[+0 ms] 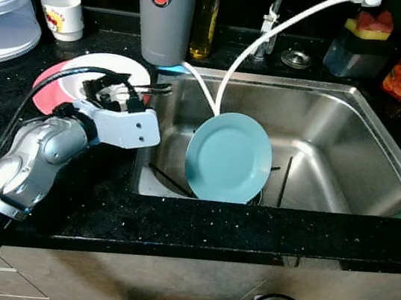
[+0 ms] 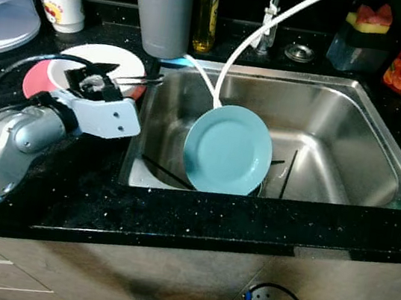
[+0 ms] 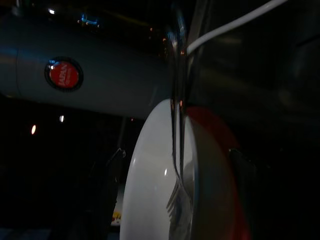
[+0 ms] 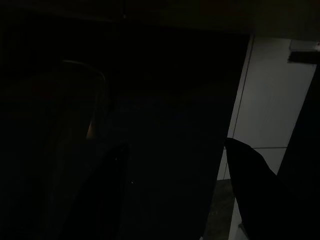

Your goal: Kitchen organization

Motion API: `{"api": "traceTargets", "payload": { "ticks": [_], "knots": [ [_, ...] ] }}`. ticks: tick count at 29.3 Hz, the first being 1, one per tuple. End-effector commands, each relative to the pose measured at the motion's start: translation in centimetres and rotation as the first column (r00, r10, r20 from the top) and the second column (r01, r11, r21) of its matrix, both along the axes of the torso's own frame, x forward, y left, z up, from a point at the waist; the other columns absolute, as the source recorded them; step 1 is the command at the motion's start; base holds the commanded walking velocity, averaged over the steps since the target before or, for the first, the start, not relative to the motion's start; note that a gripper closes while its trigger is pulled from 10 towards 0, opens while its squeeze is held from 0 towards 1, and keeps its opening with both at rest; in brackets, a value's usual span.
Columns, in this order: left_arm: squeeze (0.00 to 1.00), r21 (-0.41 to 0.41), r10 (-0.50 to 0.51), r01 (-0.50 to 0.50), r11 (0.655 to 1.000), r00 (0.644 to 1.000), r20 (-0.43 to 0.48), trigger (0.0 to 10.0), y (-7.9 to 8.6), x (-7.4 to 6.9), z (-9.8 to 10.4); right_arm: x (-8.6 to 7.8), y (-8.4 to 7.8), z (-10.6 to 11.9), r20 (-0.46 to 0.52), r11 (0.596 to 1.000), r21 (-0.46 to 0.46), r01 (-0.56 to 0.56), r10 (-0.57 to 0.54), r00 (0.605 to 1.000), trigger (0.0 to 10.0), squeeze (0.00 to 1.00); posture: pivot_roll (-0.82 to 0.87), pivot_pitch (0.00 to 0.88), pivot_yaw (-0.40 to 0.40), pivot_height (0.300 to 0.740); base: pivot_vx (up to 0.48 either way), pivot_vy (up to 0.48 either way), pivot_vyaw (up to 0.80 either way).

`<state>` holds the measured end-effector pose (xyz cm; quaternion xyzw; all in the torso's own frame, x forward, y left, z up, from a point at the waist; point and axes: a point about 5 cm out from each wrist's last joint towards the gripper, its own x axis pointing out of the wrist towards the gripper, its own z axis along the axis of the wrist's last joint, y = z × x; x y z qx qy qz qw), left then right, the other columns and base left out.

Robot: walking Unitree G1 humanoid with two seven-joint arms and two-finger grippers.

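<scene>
Left gripper (image 1: 122,93) sits over the white plate (image 1: 122,67) stacked on the red plate (image 1: 43,92) at the left of the frame, fingers open around a metal fork (image 3: 176,150) whose handle pokes out over the sink (image 1: 340,125) edge. In the basin at centre, a light-blue plate (image 1: 229,158) leans upright beneath the white hose (image 1: 279,26). The right gripper (image 4: 175,190) hangs in the dark, fingers spread and empty.

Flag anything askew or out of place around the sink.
The teal plate stands on edge in the sink, propped rather than lying flat. A white hose droops from the tap area into the basin behind it. The left gripper is open around a fork on the white plate on the counter.
</scene>
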<state>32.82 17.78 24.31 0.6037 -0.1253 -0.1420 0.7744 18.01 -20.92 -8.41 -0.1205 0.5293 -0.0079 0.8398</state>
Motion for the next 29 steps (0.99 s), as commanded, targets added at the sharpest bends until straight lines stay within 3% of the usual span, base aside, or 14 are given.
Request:
{"api": "traceTargets", "payload": {
  "ticks": [1,2,3,4,5,16,18,20,21,22,29],
  "knots": [
    [0.0,0.024,0.022,-0.022,0.999,1.0,-0.002,9.0,0.6,0.1,-0.3,-0.5,-0.1,-0.2,-0.013,1.0,0.007,0.012,-0.012,1.0,10.0,0.0,0.01,0.113,-0.001,0.74,0.0,0.0,0.0],
    [0.0,0.022,0.022,-0.022,1.0,1.0,-0.001,4.0,0.6,0.2,-0.3,-0.5,-0.1,-0.2,-0.013,1.0,0.006,0.013,-0.013,1.0,10.0,0.0,0.01,0.113,-0.001,0.74,0.0,0.0,0.0],
    [0.0,0.022,0.022,-0.022,1.0,1.0,-0.001,4.0,0.6,0.2,-0.3,-0.5,-0.1,-0.2,-0.013,1.0,0.006,0.013,-0.013,1.0,10.0,0.0,0.01,0.113,-0.001,0.74,0.0,0.0,0.0],
    [0.0,0.02,0.023,-0.023,1.0,1.0,-0.002,0.9,0.7,0.3,-0.4,-0.5,-0.2,-0.2,-0.013,1.0,0.005,0.012,-0.012,1.0,10.0,0.0,0.01,0.117,-0.002,0.74,0.0,0.0,0.0],
    [0.0,0.02,0.023,-0.023,1.0,1.0,-0.002,0.0,0.7,0.3,-0.4,-0.5,-0.2,-0.2,-0.013,1.0,0.005,0.012,-0.012,1.0,10.0,0.0,0.01,0.118,-0.004,0.74,0.0,0.0,0.0],
    [0.0,0.0,0.002,-0.002,1.0,1.0,-0.006,0.0,0.2,0.6,-0.6,-0.7,-0.4,-0.2,-0.016,1.0,0.002,0.014,-0.014,1.0,10.0,0.0,-0.01,0.137,-0.007,0.74,0.0,0.0,0.0],
    [0.0,-0.001,-0.002,0.002,1.0,1.0,-0.006,0.3,0.1,0.6,-0.6,-0.7,-0.4,-0.2,-0.017,1.0,0.002,0.014,-0.014,1.0,10.0,0.0,-0.01,0.137,-0.007,0.74,0.0,0.0,0.0],
    [0.0,-0.002,-0.004,0.004,1.0,1.0,-0.002,6.9,0.1,0.6,-0.4,-0.7,-0.4,-0.2,-0.018,1.0,0.002,0.013,-0.013,1.0,10.0,0.0,-0.01,0.137,-0.007,0.74,0.0,0.0,0.0],
    [0.0,-0.002,-0.004,0.004,1.0,1.0,-0.002,6.9,0.1,0.6,-0.4,-0.7,-0.4,-0.2,-0.018,1.0,0.002,0.013,-0.013,1.0,10.0,0.0,-0.01,0.137,-0.007,0.74,0.0,0.0,0.0],
    [0.0,-0.003,-0.006,0.006,1.0,1.0,0.0,10.0,0.0,0.6,-0.3,-0.7,-0.4,-0.2,-0.018,1.0,0.002,0.013,-0.013,1.0,10.0,0.0,-0.01,0.137,-0.007,0.74,0.0,0.0,0.0],
    [0.0,-0.014,-0.037,0.037,0.999,0.999,0.015,10.0,-0.5,0.4,0.3,-0.7,-0.4,-0.3,-0.02,1.0,0.005,0.011,-0.011,1.0,10.0,0.0,0.0,0.146,-0.009,0.74,0.0,0.0,0.0]
  ]
}}
